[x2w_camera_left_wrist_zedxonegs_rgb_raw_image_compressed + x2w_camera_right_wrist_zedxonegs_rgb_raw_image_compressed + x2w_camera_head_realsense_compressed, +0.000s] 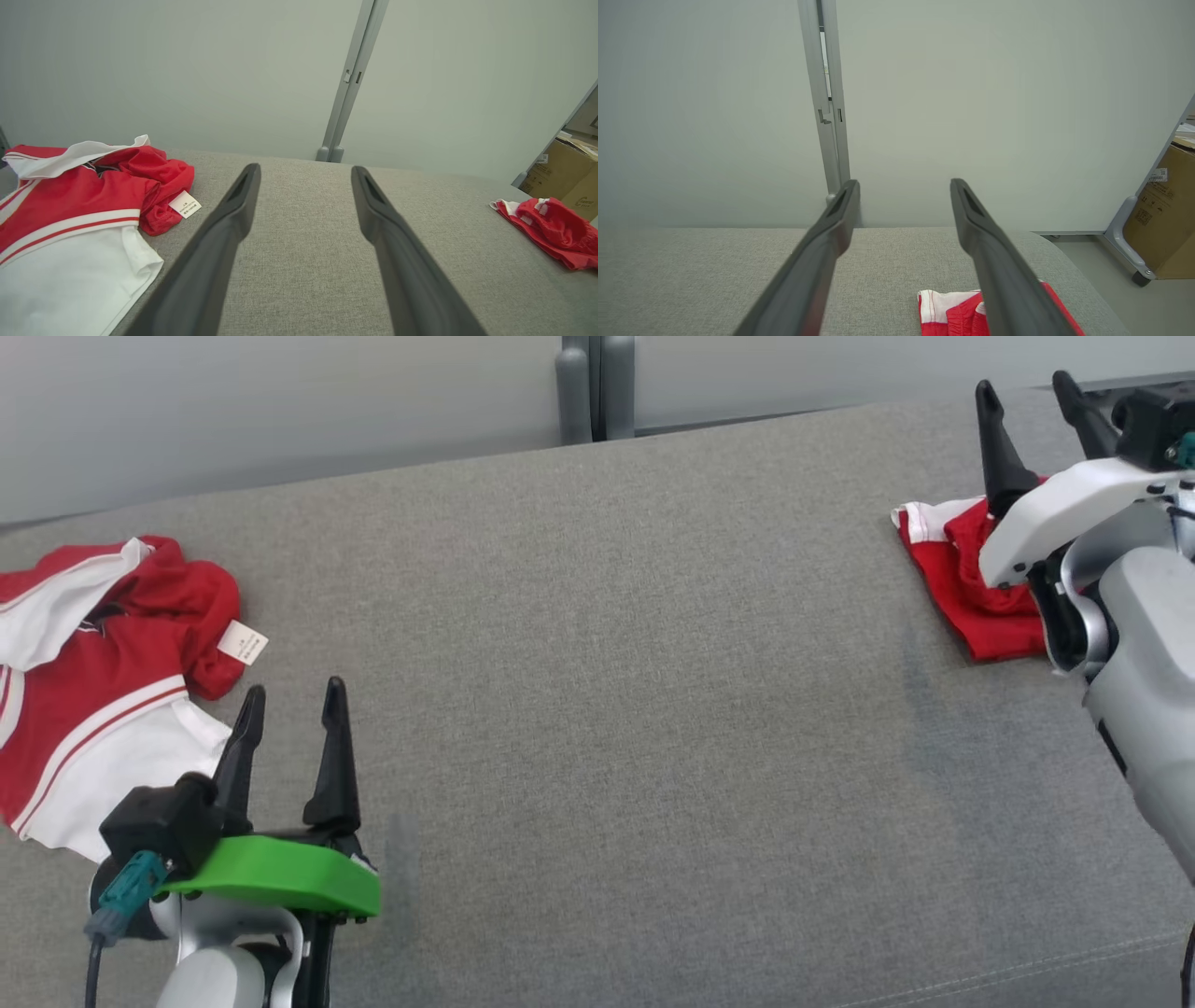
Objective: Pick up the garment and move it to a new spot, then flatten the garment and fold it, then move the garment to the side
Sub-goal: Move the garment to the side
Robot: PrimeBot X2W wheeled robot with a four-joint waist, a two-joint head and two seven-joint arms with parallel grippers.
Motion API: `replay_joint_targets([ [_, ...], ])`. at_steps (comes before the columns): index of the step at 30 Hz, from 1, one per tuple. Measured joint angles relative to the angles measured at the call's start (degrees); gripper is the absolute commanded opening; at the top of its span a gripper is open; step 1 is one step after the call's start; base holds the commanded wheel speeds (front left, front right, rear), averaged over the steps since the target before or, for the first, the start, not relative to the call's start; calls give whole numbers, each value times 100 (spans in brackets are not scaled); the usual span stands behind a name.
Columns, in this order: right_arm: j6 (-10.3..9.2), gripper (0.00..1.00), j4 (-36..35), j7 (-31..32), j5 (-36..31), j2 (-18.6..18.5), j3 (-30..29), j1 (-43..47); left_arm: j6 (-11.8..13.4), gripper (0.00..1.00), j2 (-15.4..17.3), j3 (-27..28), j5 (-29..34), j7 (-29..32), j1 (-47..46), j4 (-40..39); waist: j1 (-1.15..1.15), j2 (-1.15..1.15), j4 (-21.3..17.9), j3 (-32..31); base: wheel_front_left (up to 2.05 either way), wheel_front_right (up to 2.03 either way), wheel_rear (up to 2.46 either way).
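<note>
Left tool [294, 689] spread apart and empty, low and left of the post [596, 387], beside the crumpled red-and-white garment [93, 709], probably poised to pick it up. White care label [243, 641] turned outward, print too small to read. Grey table [607, 709] before the post, likely the flattening spot. Right of the post, right tool [1022, 381] apart and empty above a folded red garment [980, 607], seemingly set aside.

The left tool [294, 689] has two long, tapering black fingers [331, 756] rising from a bright green wrist cover [280, 882]. Beside the cover sits a black camera block [163, 821] with a teal connector [135, 885] and a black cable [93, 975]. The right tool [1022, 383] has matching black fingers, a glossy white wrist shell [1064, 509] and a smooth silver-grey forearm [1153, 672].
</note>
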Motion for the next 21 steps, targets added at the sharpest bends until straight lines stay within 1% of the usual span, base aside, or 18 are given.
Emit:
replay_joint_targets([
  [6, -240, 100, -543, 0, 7, 158, -303, 704, 0, 100, -41, 238, -10, -163, 283, 242, 0, 0, 45, -388, 0, 0, 0],
  [8, -249, 100, -760, 0, 1, 208, -394, 965, 0, 100, -43, 332, 38, -230, 353, 323, 0, 0, 82, -498, 0, 0, 0],
  [10, -335, 100, -976, 0, -5, 319, -455, 1222, 0, 100, -47, 430, 45, -266, 441, 347, 0, 0, 125, -595, 0, 0, 0],
  [15, -390, 100, -1518, 0, -134, 556, -536, 1791, 0, 100, -59, 582, 51, -400, 665, 364, 0, 0, 210, -776, 0, 0, 0],
  [21, -433, 100, -2046, 0, -489, 667, -547, 2302, 0, 100, -90, 688, 48, -513, 808, 386, 0, 0, 189, -887, 0, 0, 0],
])
